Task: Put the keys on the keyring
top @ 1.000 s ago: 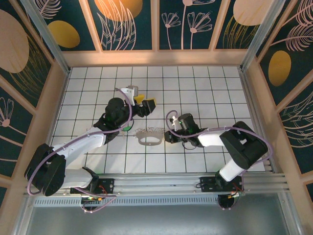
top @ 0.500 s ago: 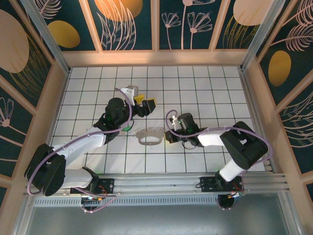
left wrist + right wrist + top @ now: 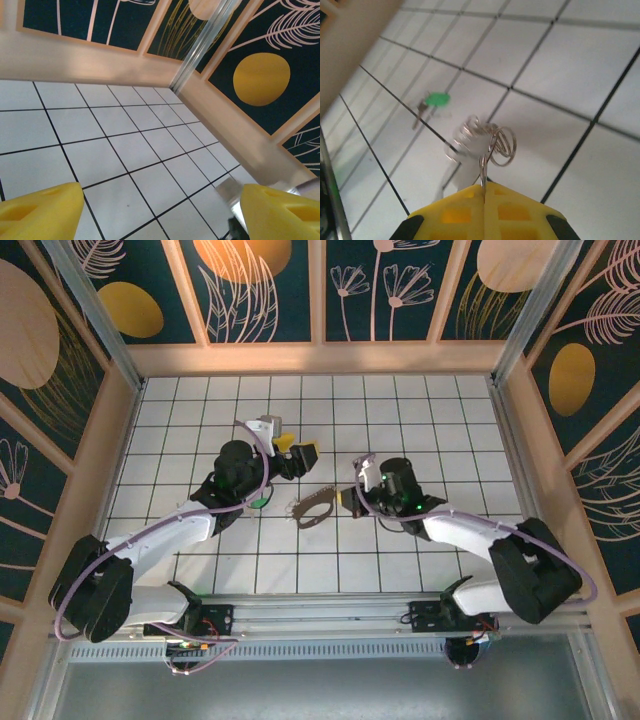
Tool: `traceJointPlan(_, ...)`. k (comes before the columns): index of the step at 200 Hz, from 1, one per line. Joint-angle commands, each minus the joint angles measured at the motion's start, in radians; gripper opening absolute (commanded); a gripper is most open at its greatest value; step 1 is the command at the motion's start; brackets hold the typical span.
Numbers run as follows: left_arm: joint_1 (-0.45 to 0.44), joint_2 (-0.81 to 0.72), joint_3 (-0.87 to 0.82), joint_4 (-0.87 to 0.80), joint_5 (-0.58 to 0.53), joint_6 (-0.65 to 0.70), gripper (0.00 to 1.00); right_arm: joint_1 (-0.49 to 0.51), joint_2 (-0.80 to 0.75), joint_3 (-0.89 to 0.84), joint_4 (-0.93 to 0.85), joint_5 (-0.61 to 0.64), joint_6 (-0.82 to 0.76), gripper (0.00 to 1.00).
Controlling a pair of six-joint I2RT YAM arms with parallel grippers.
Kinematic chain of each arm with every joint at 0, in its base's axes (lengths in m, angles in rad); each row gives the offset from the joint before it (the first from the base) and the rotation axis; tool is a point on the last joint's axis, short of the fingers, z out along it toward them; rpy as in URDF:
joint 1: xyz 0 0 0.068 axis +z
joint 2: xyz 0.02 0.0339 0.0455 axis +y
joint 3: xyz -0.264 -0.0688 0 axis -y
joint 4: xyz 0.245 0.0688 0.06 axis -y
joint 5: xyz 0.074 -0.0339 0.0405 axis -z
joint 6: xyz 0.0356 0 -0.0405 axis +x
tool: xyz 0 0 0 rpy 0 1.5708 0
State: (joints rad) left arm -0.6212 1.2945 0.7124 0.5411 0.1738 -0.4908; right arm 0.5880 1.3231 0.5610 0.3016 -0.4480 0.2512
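Two arms, top view: left fingers (image 3: 304, 452) apart, right fingers (image 3: 347, 499) pinching keyring (image 3: 314, 508) mid-worktop (image 3: 440, 430) | left wrist: fingers (image 3: 42, 210) wide, empty | right wrist: fingers (image 3: 465, 212) clamped on keyring (image 3: 482, 142), green-headed key (image 3: 434, 100) beyond | keyring likely light, stiff, slippery, prone to swivel; pinch wire edge-on.

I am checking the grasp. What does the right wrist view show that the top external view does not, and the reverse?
Right wrist view: the right hand shut on the keyring, small rings bunched beyond its fingertips. Top external view: the left hand, open, apart from the keyring. Both: the keyring and the green-headed key.
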Motion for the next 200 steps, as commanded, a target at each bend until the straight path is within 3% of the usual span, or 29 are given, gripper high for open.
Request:
traceJointPlan(1,-0.001,-0.021,0.025,-0.029,-0.001,0.039,0.82,-0.035,-0.068,0.050,0.007,-0.073,-0.061,0.00)
traceJointPlan(26,-0.001,-0.016,0.057,-0.080,0.041,0.090,0.81,-0.100,-0.112,0.074,0.018,-0.129,-0.085,0.00)
traceJointPlan(68,0.000,0.044,0.135,-0.150,0.216,0.157,0.75,-0.155,-0.121,0.140,0.022,-0.218,-0.122,0.00)
traceJointPlan(127,0.040,0.086,0.224,-0.199,0.392,0.221,0.61,-0.182,-0.105,0.207,0.021,-0.326,-0.147,0.00)
traceJointPlan(168,0.078,0.103,0.254,-0.219,0.585,0.224,0.56,-0.186,-0.078,0.251,0.008,-0.395,-0.153,0.00)
traceJointPlan(200,0.078,0.140,0.296,-0.227,0.635,0.220,0.51,-0.184,-0.058,0.273,0.014,-0.432,-0.142,0.00)
